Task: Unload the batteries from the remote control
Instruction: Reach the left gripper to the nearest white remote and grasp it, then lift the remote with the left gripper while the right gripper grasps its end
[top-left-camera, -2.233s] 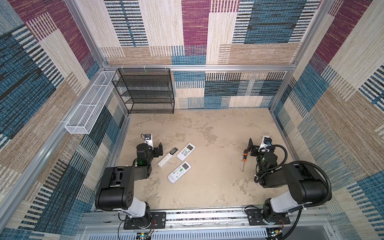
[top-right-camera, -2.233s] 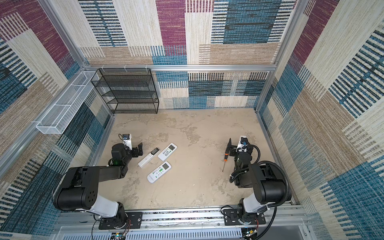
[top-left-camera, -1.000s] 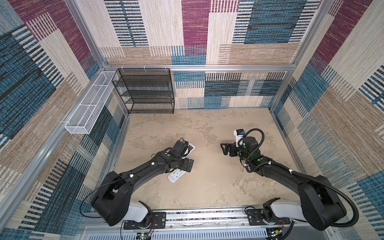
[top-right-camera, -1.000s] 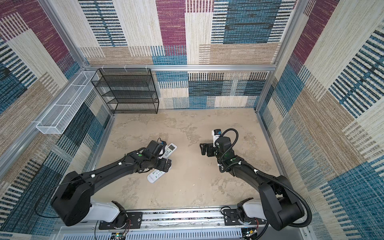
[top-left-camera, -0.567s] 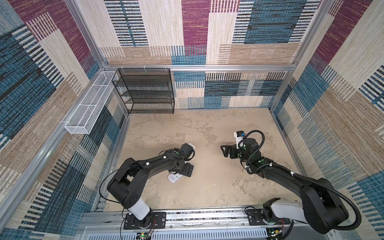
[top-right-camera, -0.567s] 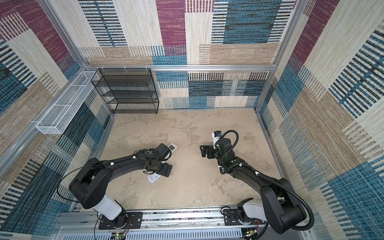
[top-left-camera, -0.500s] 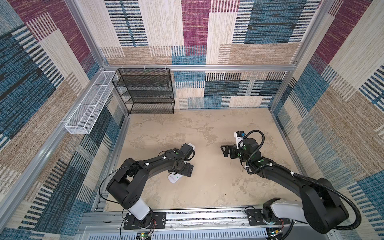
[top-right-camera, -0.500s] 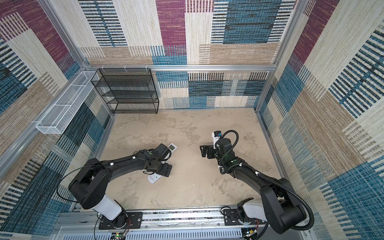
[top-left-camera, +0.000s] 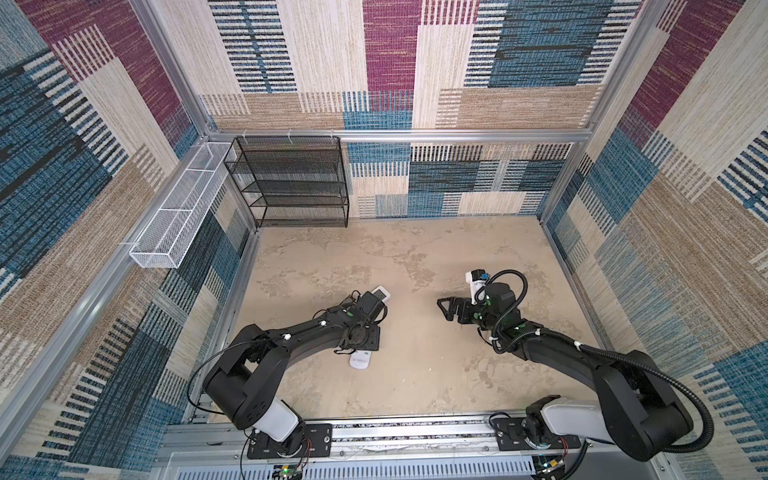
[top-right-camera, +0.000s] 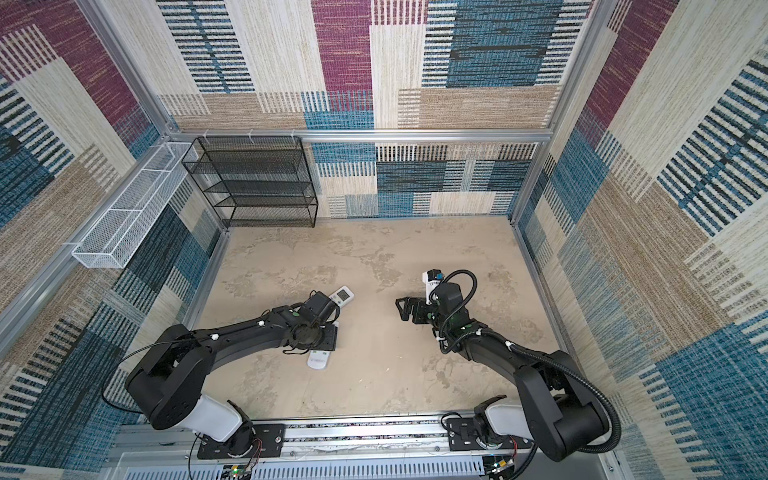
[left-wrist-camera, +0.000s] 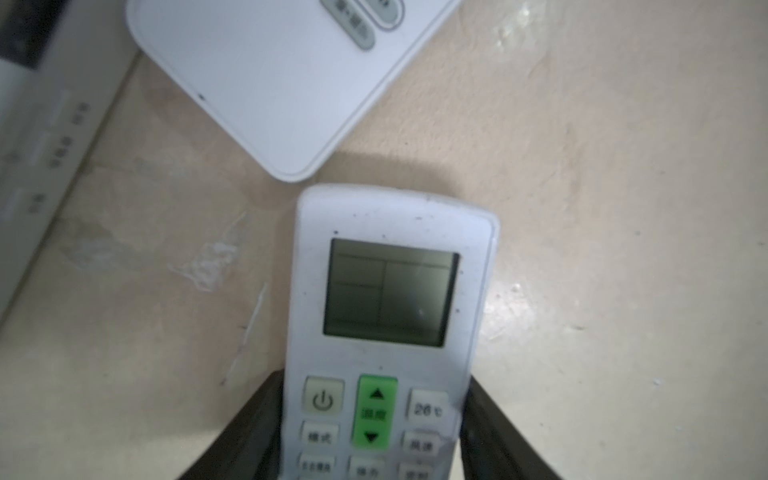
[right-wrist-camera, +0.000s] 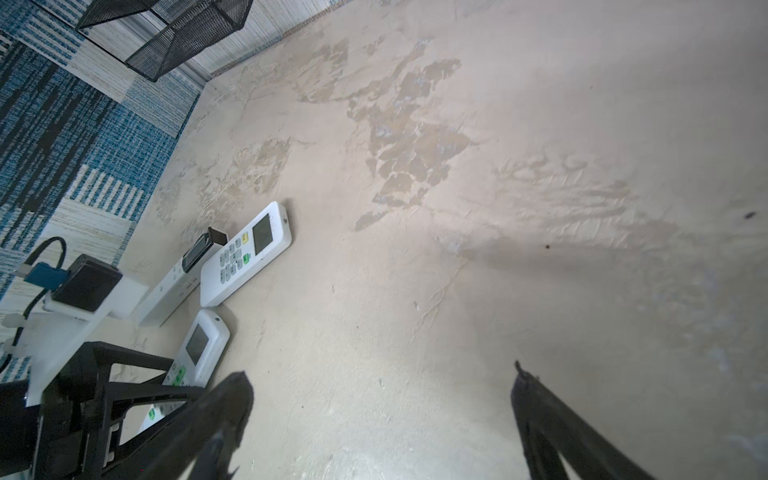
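Note:
Three white remotes lie left of centre. The near remote control (left-wrist-camera: 386, 291), with a grey screen and a green button, sits between my left gripper's (left-wrist-camera: 374, 399) jaws, both fingers (left-wrist-camera: 266, 415) against its sides. In both top views that gripper (top-left-camera: 365, 336) (top-right-camera: 322, 338) covers it, and only its near end (top-left-camera: 360, 360) (top-right-camera: 318, 359) shows. My right gripper (top-left-camera: 448, 308) (top-right-camera: 405, 309) (right-wrist-camera: 380, 378) hangs open over bare table right of centre, nothing between its fingers. The batteries are hidden.
A wider white remote (top-left-camera: 381, 294) (right-wrist-camera: 245, 253) (left-wrist-camera: 270, 83) lies just beyond the held one, and a slim remote (right-wrist-camera: 174, 286) beside it. A black mesh shelf (top-left-camera: 291, 183) and a white wire basket (top-left-camera: 178, 216) stand at the back left. Patterned walls close in the table.
My left arm has lowered over the near remote and its jaws have narrowed onto the remote's sides. The right arm has moved toward the centre and turned, gripper open.

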